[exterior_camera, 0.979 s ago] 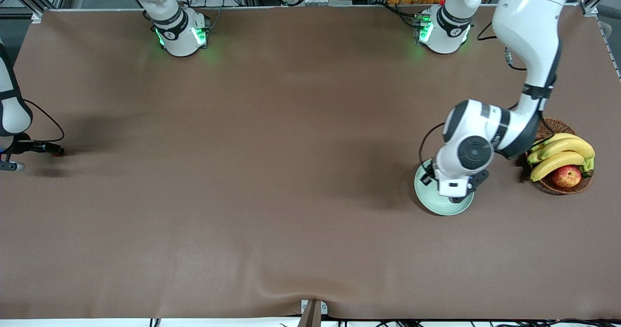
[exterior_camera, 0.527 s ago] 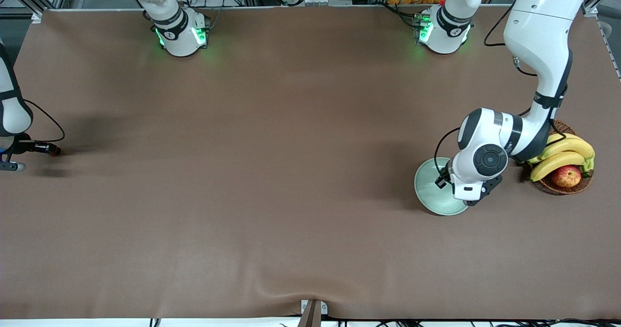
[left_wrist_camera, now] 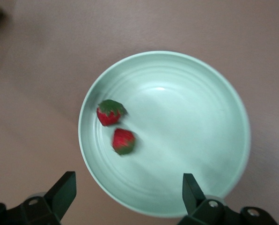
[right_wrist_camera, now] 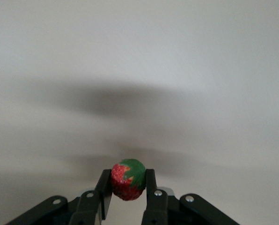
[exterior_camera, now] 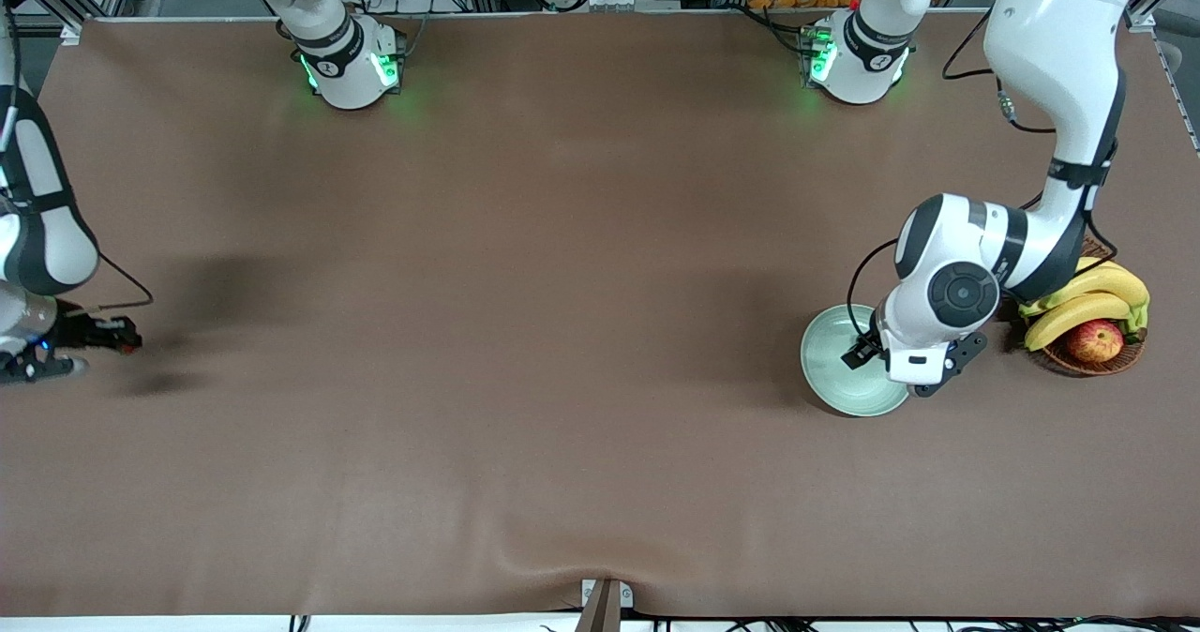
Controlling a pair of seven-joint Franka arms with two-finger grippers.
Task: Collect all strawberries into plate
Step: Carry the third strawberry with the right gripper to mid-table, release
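The pale mint-green plate lies on the brown mat toward the left arm's end of the table. In the left wrist view the plate holds two strawberries lying side by side. My left gripper is open and empty, above the plate's rim; in the front view its hand hangs over the plate's edge on the basket's side. My right gripper is shut on the third strawberry. In the front view it is over the mat at the right arm's end of the table.
A brown wicker basket with bananas and a red-yellow apple stands beside the plate, at the left arm's end. The table's edge runs close to the right gripper.
The left hand has moved from over the plate's middle toward the basket, uncovering more of the plate. The right gripper has moved lower in the front view and slightly toward the table's middle, holding the strawberry.
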